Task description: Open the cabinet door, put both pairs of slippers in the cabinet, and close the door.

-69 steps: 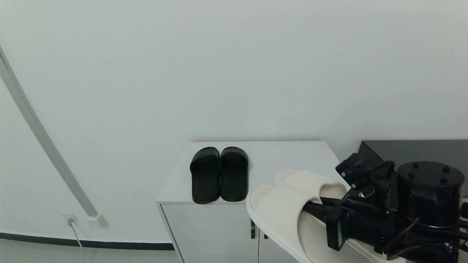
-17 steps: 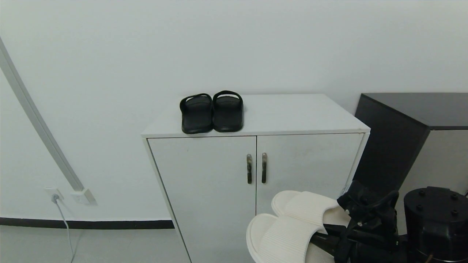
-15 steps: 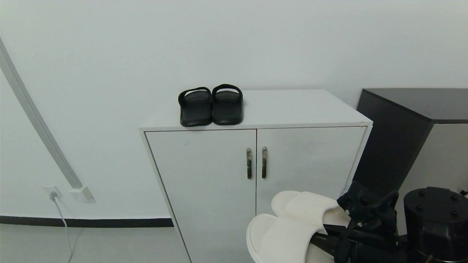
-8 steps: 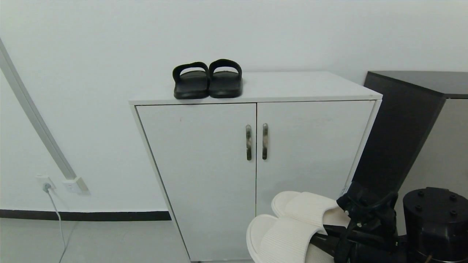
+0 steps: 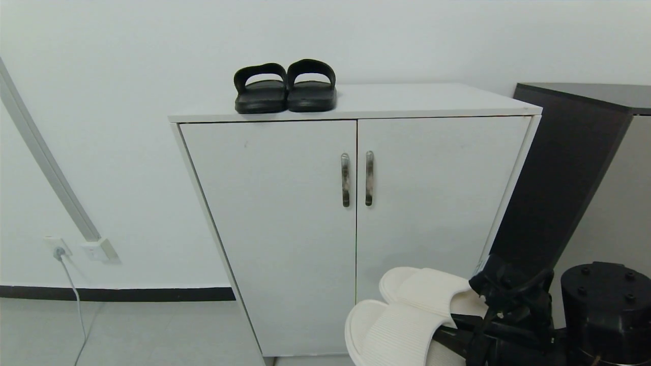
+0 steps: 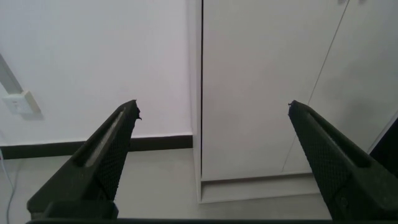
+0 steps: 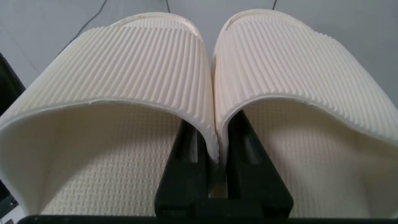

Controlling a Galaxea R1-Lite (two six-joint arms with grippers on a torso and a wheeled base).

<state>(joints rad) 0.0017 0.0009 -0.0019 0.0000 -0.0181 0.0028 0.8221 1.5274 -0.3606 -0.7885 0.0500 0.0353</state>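
Cabinet (image 5: 432, 203): white, two doors, standing against the wall. It is my landmark for everything below.
Doors: the left door (image 5: 274, 213) and the right door (image 5: 437, 193) both sit flush and shut. I judge the opening step not yet begun.
White slippers (image 5: 407, 315): one pair, low in front of the cabinet's right door and off the floor, carried by my right arm. I count this pair as picked up but not stowed.
Black slippers (image 5: 285, 89): the second pair, side by side on the cabinet's top near its left front edge. Nothing is touching them.
Right gripper (image 5: 457, 325): clamped on the white pair, low in front of the cabinet.
Left gripper (image 6: 212, 109): fingers spread wide with nothing between them. It sits low, facing the cabinet's lower left corner.
Handles: the left handle (image 5: 346, 179) and the right handle (image 5: 369, 178) are upright bars just either side of the seam where the cabinet's doors meet.
Left to do, as I read it: open a door, place both pairs inside, then close it. That is nearly the whole job.
Head view gives me: the full cabinet front, its top with the black pair, and both handles.
Left wrist view gives me: the cabinet's base and left side edge (image 6: 200, 93) where they meet the floor, framed between my open fingers.
Right wrist view gives me: the grip itself. The fingers (image 7: 186, 155) run under the straps of the white slippers (image 7: 273, 68), pinching the two inner strap walls together.
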